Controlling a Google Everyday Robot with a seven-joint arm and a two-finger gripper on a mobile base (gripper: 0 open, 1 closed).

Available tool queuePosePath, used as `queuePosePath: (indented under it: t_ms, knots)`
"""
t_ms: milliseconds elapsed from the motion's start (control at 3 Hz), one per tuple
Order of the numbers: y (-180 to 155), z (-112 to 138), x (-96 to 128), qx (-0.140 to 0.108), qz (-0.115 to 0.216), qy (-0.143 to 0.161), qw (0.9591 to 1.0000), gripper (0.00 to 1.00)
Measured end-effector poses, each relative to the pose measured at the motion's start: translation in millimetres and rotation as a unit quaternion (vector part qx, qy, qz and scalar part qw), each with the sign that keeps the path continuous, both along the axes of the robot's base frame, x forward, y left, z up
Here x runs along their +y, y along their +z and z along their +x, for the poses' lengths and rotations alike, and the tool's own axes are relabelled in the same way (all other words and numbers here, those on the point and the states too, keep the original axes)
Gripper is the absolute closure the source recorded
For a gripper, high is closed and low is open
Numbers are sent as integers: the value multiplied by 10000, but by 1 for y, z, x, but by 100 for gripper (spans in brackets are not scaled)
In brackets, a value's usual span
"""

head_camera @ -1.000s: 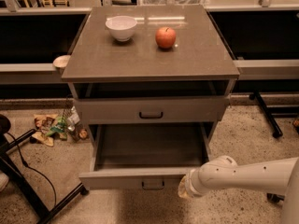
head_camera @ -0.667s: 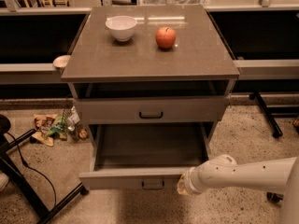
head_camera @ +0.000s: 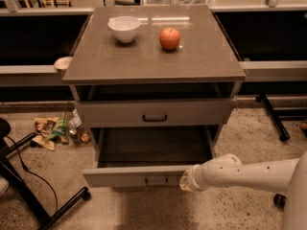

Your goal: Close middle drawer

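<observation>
Speckled floor (head_camera: 144,210) lies under the open middle drawer (head_camera: 120,176), whose front the pincer (head_camera: 184,181) seemingly touches; I cannot tell its opening.

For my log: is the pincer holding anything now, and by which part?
It cannot be told. The pincer is at the right end of the open middle drawer front, not at its centre handle.

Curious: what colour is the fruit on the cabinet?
Red apple, best in the camera view. The gripper is at the front of the middle drawer.
</observation>
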State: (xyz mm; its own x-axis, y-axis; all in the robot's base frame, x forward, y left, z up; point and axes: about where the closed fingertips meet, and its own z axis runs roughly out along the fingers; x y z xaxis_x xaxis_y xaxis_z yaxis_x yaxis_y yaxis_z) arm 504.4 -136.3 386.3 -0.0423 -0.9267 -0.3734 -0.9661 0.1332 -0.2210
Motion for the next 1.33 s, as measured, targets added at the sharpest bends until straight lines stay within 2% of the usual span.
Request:
queuePosePath:
  t_ms: [333,667,1333]
  knots:
    - [0,0,0,0,0,0,10000,100]
    - [0,0,0,0,0,0,10000,81]
    - [0,0,0,1,0,1,10000,34]
